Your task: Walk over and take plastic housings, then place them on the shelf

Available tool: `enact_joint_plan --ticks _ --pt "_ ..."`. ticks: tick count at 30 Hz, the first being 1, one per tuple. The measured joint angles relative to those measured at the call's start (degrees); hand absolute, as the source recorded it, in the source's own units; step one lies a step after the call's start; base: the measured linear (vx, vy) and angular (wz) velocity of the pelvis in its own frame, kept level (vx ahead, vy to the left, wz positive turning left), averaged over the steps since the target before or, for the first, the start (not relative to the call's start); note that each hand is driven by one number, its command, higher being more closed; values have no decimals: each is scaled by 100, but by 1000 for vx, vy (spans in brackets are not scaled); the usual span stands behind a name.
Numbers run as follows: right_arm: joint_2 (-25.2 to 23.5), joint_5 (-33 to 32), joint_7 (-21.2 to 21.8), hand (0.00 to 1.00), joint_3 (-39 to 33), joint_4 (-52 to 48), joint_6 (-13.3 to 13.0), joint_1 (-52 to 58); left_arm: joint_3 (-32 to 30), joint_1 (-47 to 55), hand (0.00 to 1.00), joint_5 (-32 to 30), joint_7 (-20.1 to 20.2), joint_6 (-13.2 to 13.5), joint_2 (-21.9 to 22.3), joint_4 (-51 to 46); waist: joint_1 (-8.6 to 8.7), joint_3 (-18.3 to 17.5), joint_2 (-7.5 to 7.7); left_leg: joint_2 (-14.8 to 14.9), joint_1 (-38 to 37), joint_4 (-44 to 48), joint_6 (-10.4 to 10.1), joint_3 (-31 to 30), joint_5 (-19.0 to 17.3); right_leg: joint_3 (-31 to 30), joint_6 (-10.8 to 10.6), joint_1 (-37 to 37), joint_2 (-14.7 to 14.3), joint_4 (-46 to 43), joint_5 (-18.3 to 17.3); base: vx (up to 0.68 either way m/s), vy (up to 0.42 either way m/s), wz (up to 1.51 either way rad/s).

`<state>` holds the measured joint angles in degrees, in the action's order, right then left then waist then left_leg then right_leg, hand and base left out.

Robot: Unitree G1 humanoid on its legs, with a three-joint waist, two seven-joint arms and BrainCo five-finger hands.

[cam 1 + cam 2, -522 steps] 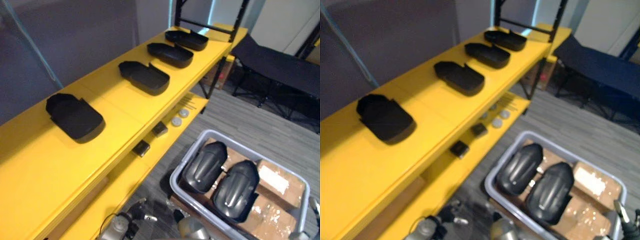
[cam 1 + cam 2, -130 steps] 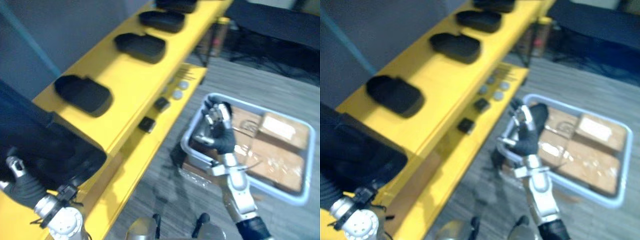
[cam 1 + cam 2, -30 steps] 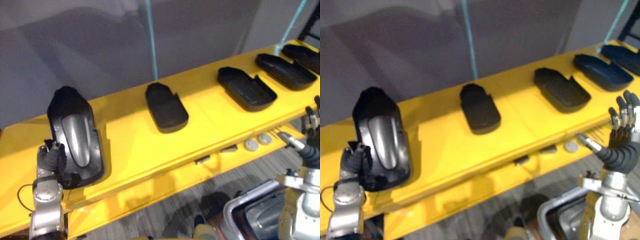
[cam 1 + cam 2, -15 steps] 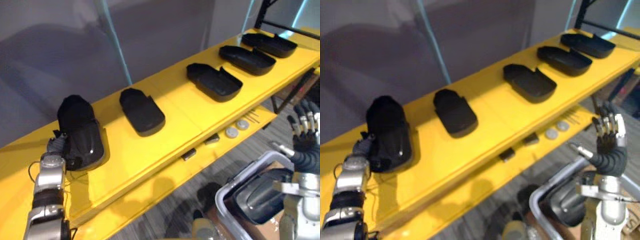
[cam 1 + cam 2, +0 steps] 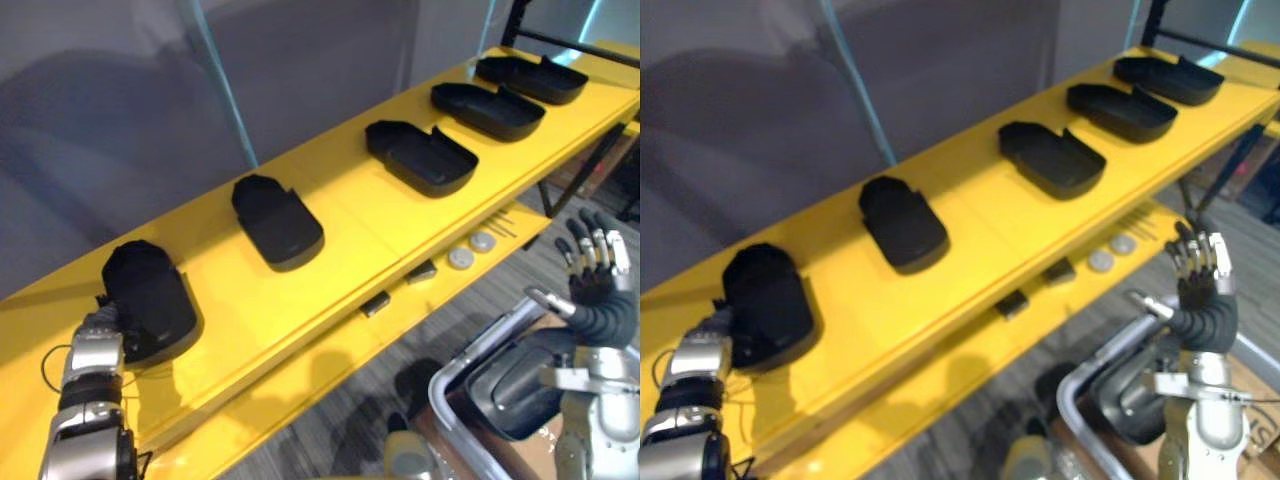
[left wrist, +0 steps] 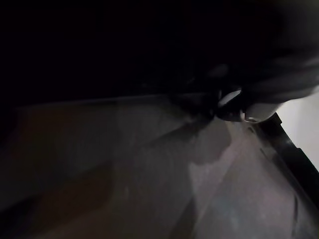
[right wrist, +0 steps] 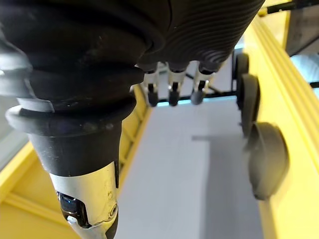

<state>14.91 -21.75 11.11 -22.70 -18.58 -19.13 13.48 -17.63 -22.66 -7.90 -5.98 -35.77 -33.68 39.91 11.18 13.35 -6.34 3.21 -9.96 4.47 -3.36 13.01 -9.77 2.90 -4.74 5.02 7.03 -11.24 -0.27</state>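
Diagonally across the scene runs a yellow shelf (image 5: pixel 350 240). Its top board carries five black plastic housings in a row, with bare yellow gaps between them and a clear strip along the front edge. The widest open room lies on either side of the second housing (image 5: pixel 278 220).

The leftmost housing (image 5: pixel 150 300) lies hollow side up, like a tray. The three farthest housings (image 5: pixel 420 157) lie hollow side up, like shallow trays with raised rims.

The left robot hand (image 5: pixel 98 335) touches the leftmost housing's near end; whether it grips cannot be told. The right robot hand (image 5: pixel 592 275) is raised over a grey bin (image 5: pixel 470 352) on the floor, spread wide and holding nothing. Another housing (image 5: pixel 510 385) lies in that bin.

A lower tier (image 5: pixel 330 350) holds two round discs (image 5: pixel 460 258) and two small dark blocks (image 5: pixel 375 303). The right wrist view shows black housings on the yellow board. The left wrist view gives a close, dark look at black plastic.
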Motion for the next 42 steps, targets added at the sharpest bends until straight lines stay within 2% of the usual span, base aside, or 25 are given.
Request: enact_joint_plan --ticks 8,9,16,20,23,28,30,33,36,38,42 --pt "102 -4 8 0 92 0 98 -2 -2 7 100 -86 50 92 -96 15 8 62 -28 2 16 6 -1 0 1 -1 -2 131 0 -219 -94 0 0 0" --pt "109 -13 16 0 92 0 101 -3 0 10 0 -193 52 124 -96 16 23 62 -28 0 15 5 -1 1 1 -2 -4 147 2 -252 -120 0 0 0" --pt "134 -110 119 0 57 1 154 -16 1 34 0 -186 -48 476 -125 99 57 66 -32 -24 20 -2 -9 49 -4 -61 3 294 12 -477 -247 -2 -1 -2" --pt "225 -118 275 0 26 1 161 -17 8 34 0 -150 -226 537 -125 131 104 75 -46 -28 -5 8 -9 158 -6 -126 4 319 8 -523 -268 -10 0 -8" --pt "281 -144 360 0 6 1 183 -18 8 62 0 -78 -278 548 -124 242 207 80 -56 -32 -9 8 -9 164 -6 -135 2 320 11 -524 -267 -6 2 -1" --pt "307 -220 424 0 -179 1 201 -13 2 140 0 301 -533 567 -124 356 236 96 -84 -28 -18 12 -9 177 -7 -146 -5 323 5 -531 -263 0 0 0" --pt "324 -219 435 0 -186 2 201 -19 -4 220 0 773 -795 620 -123 458 238 104 -101 -28 -18 12 -9 177 -7 -146 -7 324 6 -536 -262 0 0 0" --pt "324 -219 443 0 -183 2 200 -29 -25 260 0 1322 -1161 808 -123 459 231 105 -102 -31 -18 12 -9 169 -7 -142 -8 323 13 -547 -262 0 0 0" --pt "324 -219 458 0 -182 2 199 -25 -41 267 0 1618 -1386 1010 -120 469 231 105 -101 -35 -17 11 -8 166 -7 -140 -11 321 20 -551 -262 0 0 0" --pt "324 -214 486 0 -177 13 187 -26 -182 267 0 1769 -1549 1246 -103 468 233 105 -101 -38 -17 12 -8 159 -7 -136 -18 321 26 -561 -266 0 0 0" --pt "324 -145 453 0 -135 143 147 -23 -247 267 0 2376 -2058 1888 -100 460 228 105 -101 -71 -23 17 -4 116 -5 -106 -46 321 78 -632 -301 -9 1 5"
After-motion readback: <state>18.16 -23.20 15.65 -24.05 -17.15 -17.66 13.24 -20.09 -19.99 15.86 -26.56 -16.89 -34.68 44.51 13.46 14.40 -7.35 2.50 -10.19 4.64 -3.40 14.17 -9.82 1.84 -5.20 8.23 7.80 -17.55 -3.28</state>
